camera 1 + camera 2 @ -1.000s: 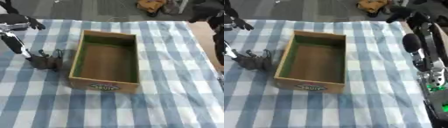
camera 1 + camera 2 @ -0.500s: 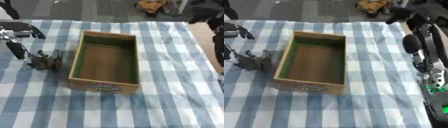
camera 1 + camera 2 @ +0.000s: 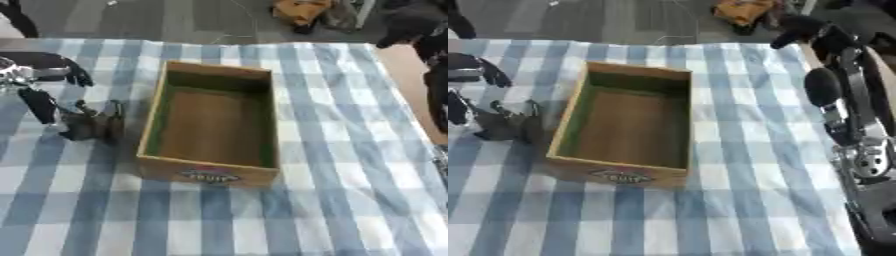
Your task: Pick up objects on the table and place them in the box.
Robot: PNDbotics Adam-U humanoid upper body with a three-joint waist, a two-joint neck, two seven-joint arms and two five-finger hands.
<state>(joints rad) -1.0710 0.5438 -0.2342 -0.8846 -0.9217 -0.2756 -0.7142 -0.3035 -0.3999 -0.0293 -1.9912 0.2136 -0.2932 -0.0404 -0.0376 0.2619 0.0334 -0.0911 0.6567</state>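
Note:
An open cardboard box point(image 3: 150, 121) with a green-lined inside stands in the middle of the blue-and-white checked cloth and holds nothing. Just left of it lies a small dark object point(image 3: 91, 125) with parts sticking up. My left hand point(image 3: 44, 70) hovers over the cloth at the left edge, open, its fingers stretched toward the box and its thumb point(image 3: 39, 106) hanging down beside the dark object; whether the thumb touches it I cannot tell. My right hand point(image 3: 794, 29) shows as a dark shape at the upper right, off the table's far corner.
My right arm point(image 3: 848, 107) runs down the right edge of the right eye view, beside the table. An orange-brown item point(image 3: 299, 11) lies on the floor beyond the far edge. Checked cloth point(image 3: 219, 220) stretches in front of the box.
My left hand has come down, closer to the dark object. The box, the object and the right arm have stayed put.

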